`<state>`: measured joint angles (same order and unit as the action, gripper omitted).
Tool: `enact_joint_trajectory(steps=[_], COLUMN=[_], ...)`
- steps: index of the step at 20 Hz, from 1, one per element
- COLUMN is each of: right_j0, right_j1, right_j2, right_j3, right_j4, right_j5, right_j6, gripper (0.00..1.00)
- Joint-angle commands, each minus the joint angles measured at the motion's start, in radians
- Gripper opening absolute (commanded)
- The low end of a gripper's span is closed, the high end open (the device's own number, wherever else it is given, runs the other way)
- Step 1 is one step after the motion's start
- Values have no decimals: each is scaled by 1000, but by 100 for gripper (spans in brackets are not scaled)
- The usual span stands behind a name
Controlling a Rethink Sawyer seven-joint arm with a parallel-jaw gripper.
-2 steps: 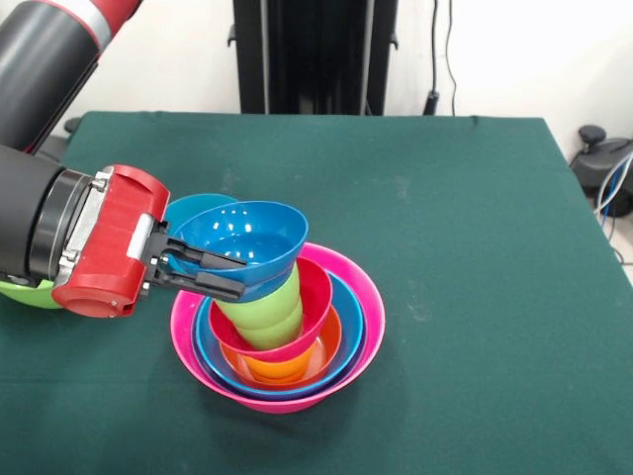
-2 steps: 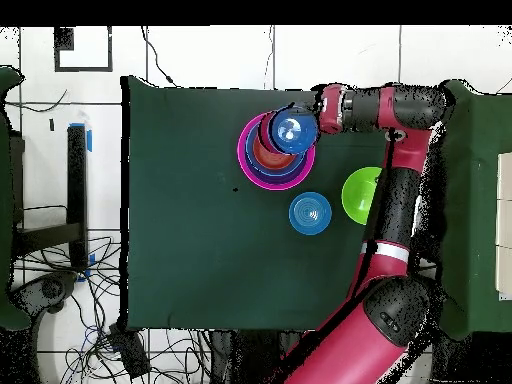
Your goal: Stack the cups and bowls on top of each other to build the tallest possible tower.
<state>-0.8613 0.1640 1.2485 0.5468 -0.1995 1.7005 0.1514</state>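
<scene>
Overhead alone shows teal bowl (image 2: 310, 212) whole beside lime bowl (image 2: 362, 194).

Plain dark green table (image 1: 475, 247), hot-pink outer bowl (image 1: 368, 319) – blue, orange, red-pink bowls within, lime cup (image 1: 265, 312), blue top bowl (image 1: 242, 237), red-and-black gripper (image 1: 203, 272)
</scene>
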Motion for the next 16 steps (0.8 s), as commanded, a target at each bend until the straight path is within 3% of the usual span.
enact_joint_trajectory(steps=[1,3,4,16], right_j0=[32,31,30,5], right_j1=[5,4,4,-16], right_j2=[-69,-71,-72,-87], right_j3=[-11,-8,-6,39], right_j4=[-40,-36,-34,-23], right_j5=[57,45,39,-21], right_j6=[-203,-186,-178,-149], gripper=[0,0,100,100])
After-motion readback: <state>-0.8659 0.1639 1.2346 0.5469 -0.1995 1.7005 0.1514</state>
